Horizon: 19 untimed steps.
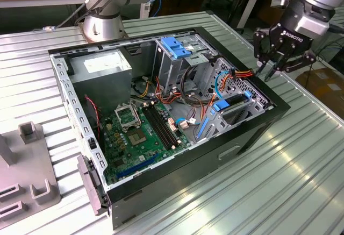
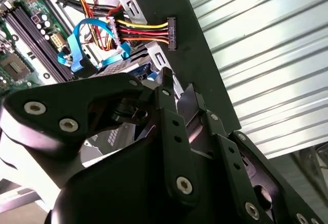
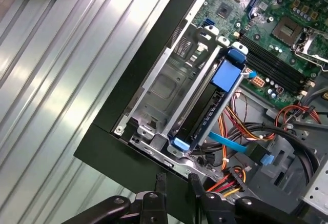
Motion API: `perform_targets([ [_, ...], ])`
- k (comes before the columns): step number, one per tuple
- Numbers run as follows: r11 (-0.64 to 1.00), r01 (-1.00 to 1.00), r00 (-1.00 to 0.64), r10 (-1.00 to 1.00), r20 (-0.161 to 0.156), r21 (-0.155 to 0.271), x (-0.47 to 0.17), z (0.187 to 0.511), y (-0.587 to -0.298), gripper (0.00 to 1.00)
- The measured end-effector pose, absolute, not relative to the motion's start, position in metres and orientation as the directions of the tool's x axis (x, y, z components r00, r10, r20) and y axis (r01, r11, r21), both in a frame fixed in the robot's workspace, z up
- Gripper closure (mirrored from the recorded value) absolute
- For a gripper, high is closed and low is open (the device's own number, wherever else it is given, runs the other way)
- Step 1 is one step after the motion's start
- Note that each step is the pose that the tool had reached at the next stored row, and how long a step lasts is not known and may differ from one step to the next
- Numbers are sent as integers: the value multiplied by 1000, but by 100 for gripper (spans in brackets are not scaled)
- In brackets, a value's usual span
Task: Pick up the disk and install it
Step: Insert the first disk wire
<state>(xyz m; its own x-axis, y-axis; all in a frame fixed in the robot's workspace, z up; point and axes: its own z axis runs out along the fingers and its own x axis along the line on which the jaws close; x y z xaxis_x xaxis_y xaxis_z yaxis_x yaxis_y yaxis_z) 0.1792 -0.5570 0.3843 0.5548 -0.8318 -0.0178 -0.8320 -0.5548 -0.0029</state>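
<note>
I judge the install nearly done: the disk [image 3: 206, 116] sits in its bay, mid-frame. The gripper [image 1: 273, 71] hovers upper right, jaws drawn together, empty.

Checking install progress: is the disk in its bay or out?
In. The disk, edge-on in its blue carrier, sits slotted in the metal cage inside the case.

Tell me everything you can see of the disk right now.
The disk stands on edge in the metal drive bay, in the slot nearer the motherboard; the neighbouring slot is empty. It shows a dark narrow side framed by a blue plastic carrier, with a broad blue tab at one end and a small blue clip at the other. Cables pass close by. The claw hangs above the case rim, apart from it.
</note>
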Motion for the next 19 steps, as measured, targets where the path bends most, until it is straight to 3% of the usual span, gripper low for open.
perform_targets([
  [19,-579,-816,579,-815,-16,-5,179,382,-541,69],
])
